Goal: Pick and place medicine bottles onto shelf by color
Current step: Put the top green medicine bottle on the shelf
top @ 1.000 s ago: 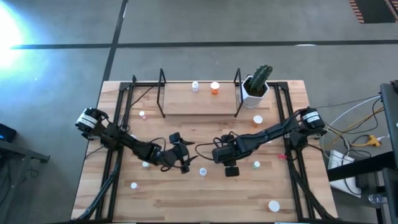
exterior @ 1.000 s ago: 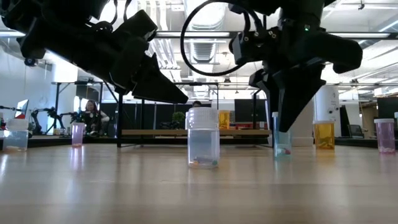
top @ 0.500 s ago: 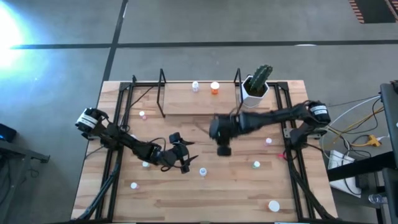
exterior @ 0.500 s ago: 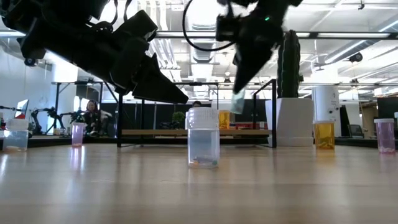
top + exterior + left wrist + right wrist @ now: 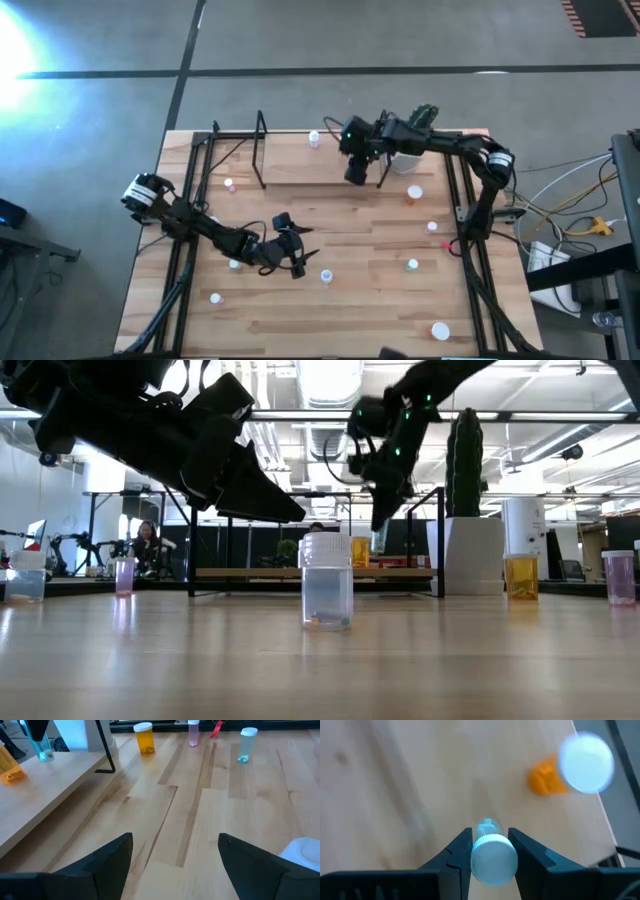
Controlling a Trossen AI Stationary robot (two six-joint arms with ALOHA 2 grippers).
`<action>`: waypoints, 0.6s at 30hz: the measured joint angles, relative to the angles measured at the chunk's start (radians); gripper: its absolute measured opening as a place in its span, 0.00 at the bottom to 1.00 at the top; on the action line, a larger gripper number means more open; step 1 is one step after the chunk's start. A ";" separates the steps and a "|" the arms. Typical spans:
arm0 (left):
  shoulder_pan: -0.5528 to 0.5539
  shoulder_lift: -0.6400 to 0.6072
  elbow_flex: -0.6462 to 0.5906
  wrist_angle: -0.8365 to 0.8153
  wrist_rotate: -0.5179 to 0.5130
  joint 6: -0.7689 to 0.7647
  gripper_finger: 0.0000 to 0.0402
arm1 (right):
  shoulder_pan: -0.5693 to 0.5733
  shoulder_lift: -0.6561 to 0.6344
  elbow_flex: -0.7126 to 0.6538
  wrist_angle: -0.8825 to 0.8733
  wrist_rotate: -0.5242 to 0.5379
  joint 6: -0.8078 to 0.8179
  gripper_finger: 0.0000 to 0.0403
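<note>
My right gripper [image 5: 356,172] hangs over the right half of the light-wood shelf [image 5: 300,165], shut on a small blue bottle [image 5: 488,827] with a white cap. An orange bottle [image 5: 545,776] stands on the shelf board just beyond it. Near the table's middle, my left gripper [image 5: 297,264] stays low and open, with nothing between its fingers [image 5: 105,862]. A blue bottle [image 5: 326,275] stands on its base just right of that gripper. More bottles stand scattered on the table. My right gripper pinches the blue bottle by its white cap [image 5: 492,851], one finger on each side. The fingers come from above, slanting down. The bottle hangs below them, nearly upright, its lower end [image 5: 378,544] a little above the shelf board.
A white pot with a cactus [image 5: 411,140] stands close to the right of the shelf. A small bottle [image 5: 314,138] stands at the shelf's far edge. On the table stand orange [image 5: 414,192], pink [image 5: 432,227] and other bottles [image 5: 412,264]. Black rails [image 5: 462,210] run along both sides.
My right gripper has lifted the blue bottle off the table's middle. It has swung the bottle up toward the far edge until it hangs over the shelf, rolling its wrist on the way. Its fingers have stayed shut on the bottle.
</note>
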 joint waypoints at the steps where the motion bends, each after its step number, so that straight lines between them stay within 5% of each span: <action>1: 0.000 0.000 0.000 0.000 0.000 0.000 0.69 | -0.018 0.006 0.000 -0.001 -0.001 -0.005 0.25; 18: 0.000 0.000 0.000 0.004 0.000 0.000 0.69 | -0.105 0.068 -0.001 0.001 -0.025 -0.036 0.26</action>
